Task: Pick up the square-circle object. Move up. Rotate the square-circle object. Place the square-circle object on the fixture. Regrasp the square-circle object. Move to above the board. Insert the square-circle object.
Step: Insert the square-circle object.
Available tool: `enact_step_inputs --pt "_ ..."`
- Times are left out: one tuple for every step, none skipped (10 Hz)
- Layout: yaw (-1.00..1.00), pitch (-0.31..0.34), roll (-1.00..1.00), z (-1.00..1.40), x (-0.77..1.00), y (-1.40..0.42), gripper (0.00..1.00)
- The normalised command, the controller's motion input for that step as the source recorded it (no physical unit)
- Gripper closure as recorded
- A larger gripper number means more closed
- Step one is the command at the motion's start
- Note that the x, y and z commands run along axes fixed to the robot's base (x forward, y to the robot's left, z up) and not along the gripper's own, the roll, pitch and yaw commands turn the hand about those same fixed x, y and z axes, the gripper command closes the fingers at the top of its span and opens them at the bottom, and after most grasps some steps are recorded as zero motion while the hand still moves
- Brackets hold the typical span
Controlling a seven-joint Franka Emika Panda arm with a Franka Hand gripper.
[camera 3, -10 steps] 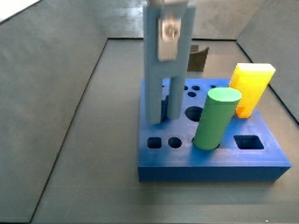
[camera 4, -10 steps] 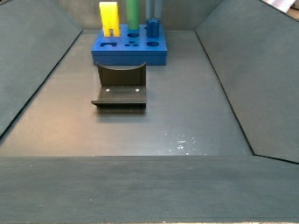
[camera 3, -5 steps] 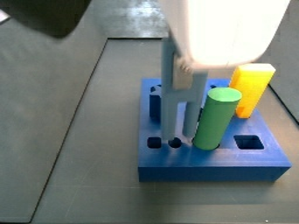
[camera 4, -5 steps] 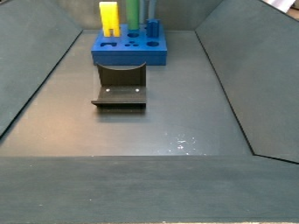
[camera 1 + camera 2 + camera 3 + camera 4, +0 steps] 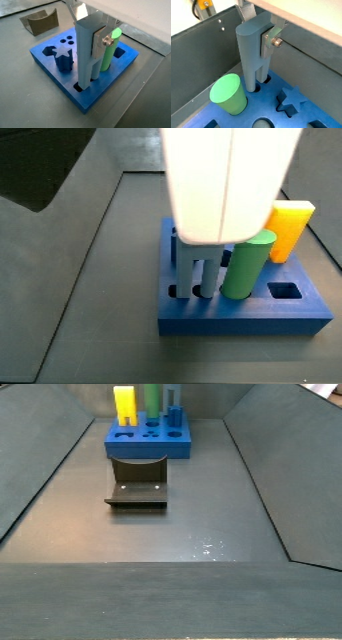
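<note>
— Where do you stand?
— Your board [image 5: 57, 67] sits beyond the fixture [image 5: 136, 482]. You're on the insert: the peg [image 5: 252, 52] stands upright, its foot still above a board hole beside the green cylinder [image 5: 229, 93].
— And the gripper [image 5: 97, 37]?
— Clamped on the peg's top. Next, line it up and seat it, then part the fingers.

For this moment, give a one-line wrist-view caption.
Gripper lowering the square-circle object into the board, beside the green cylinder.
</note>
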Motion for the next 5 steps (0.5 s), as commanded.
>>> enact_step_inputs --pt "-0.06 0.041 0.02 -0.07 0.0 0.03 1.0" --pt "0.0 0.0 0.0 -0.18 -0.15 0.01 1.0" --pt "0.01 -0.047 0.04 -0.24 -0.29 0.0 1.0" --pt "0.01 -0.004 0.08 -0.25 -0.16 0.0 1.0" --pt "0.0 0.0 0.07 -0.28 -0.18 0.0 1.0"
